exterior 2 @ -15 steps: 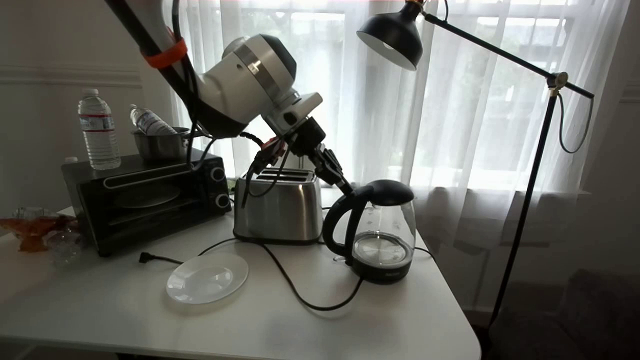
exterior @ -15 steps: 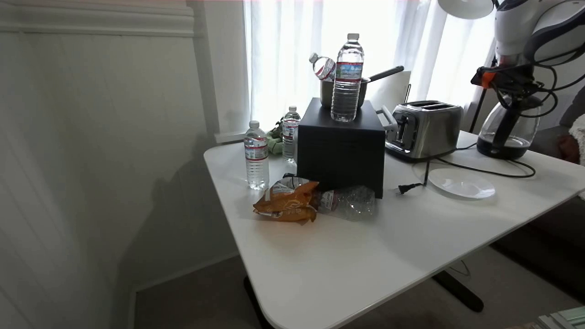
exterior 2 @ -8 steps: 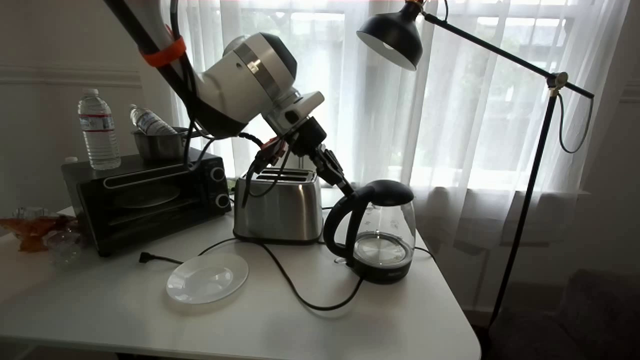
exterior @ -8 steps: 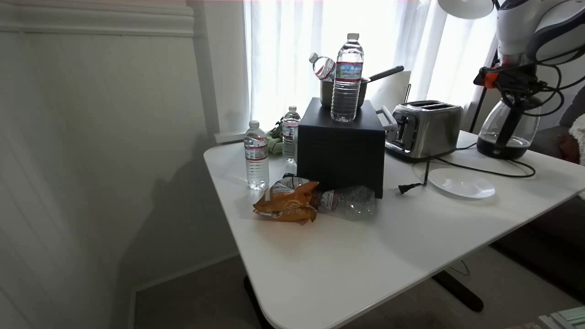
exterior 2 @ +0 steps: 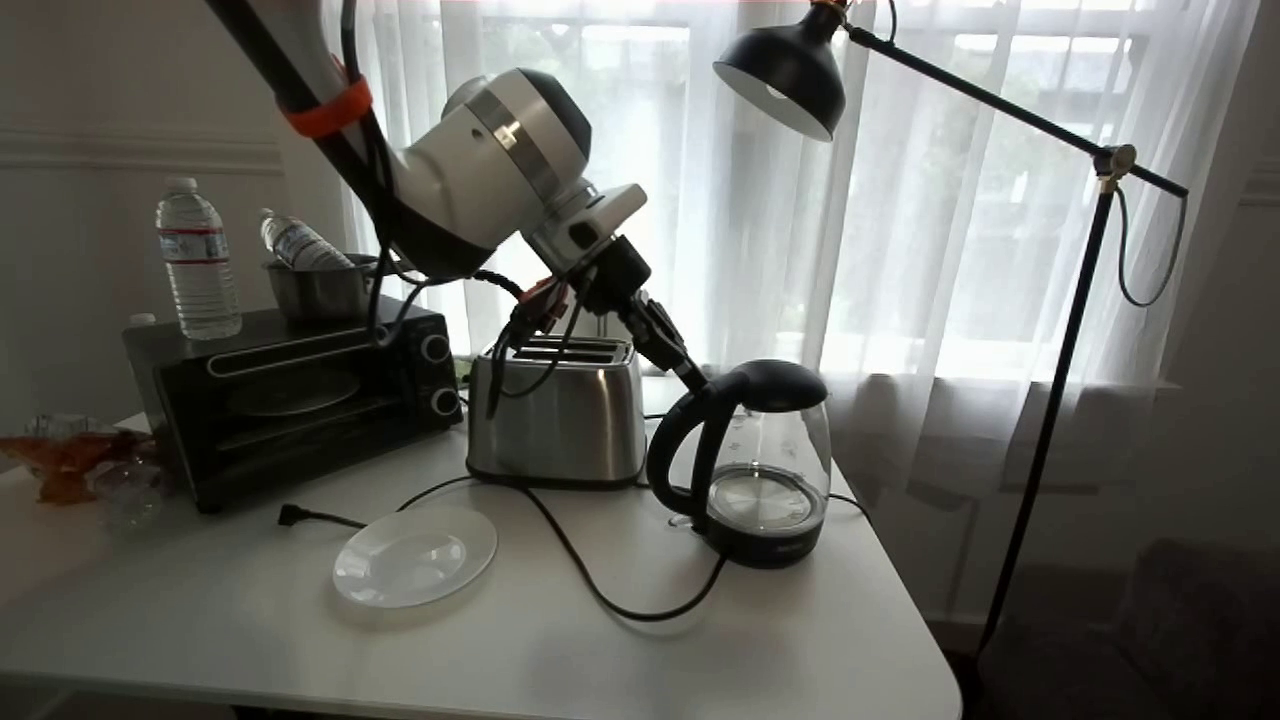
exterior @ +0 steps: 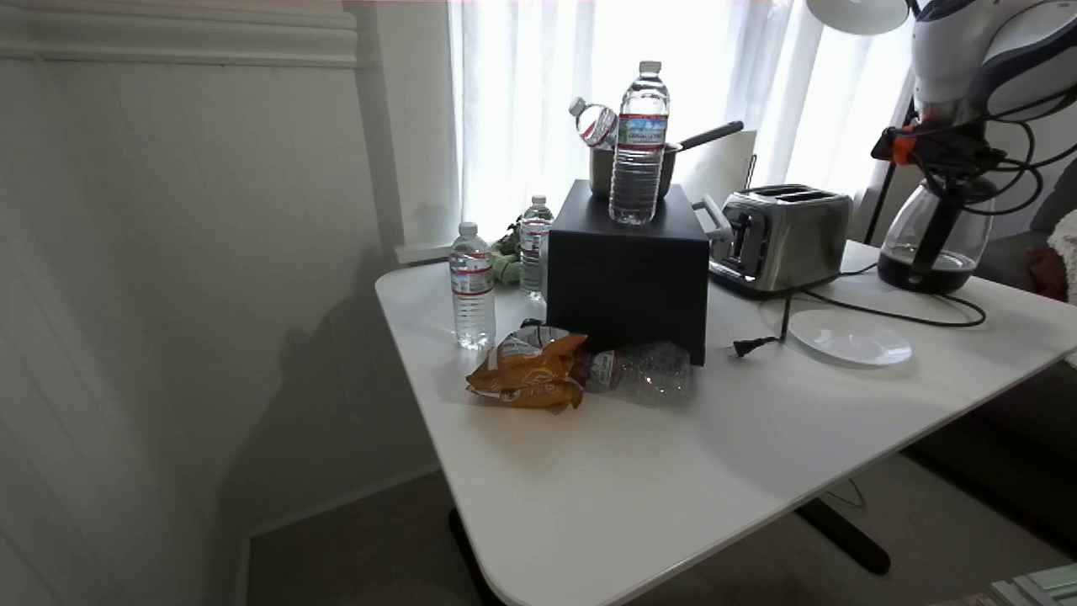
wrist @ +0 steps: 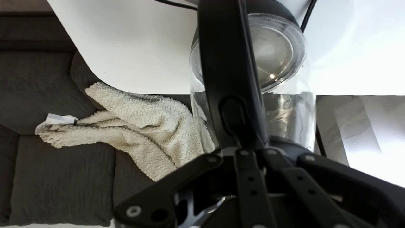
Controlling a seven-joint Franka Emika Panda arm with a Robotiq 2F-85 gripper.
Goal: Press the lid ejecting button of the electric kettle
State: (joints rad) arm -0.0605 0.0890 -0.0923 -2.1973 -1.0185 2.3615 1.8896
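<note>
Kettle handle black; toaster silver; plate white.

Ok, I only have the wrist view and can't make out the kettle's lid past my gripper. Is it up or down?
Observer: Down. In an exterior view the round black lid sits on top of the kettle.
Operator: Anything standing close beside the kettle that I should watch for?
Observer: The silver toaster. In an exterior view it stands next to the kettle, with a narrow gap showing between the two.
Operator: Last thing: am I upright or at a slant?
Observer: At a slant. In an exterior view the gripper points diagonally down to the top of the handle, close by the lid. Whether it is actually pressing, I can't tell.
</note>
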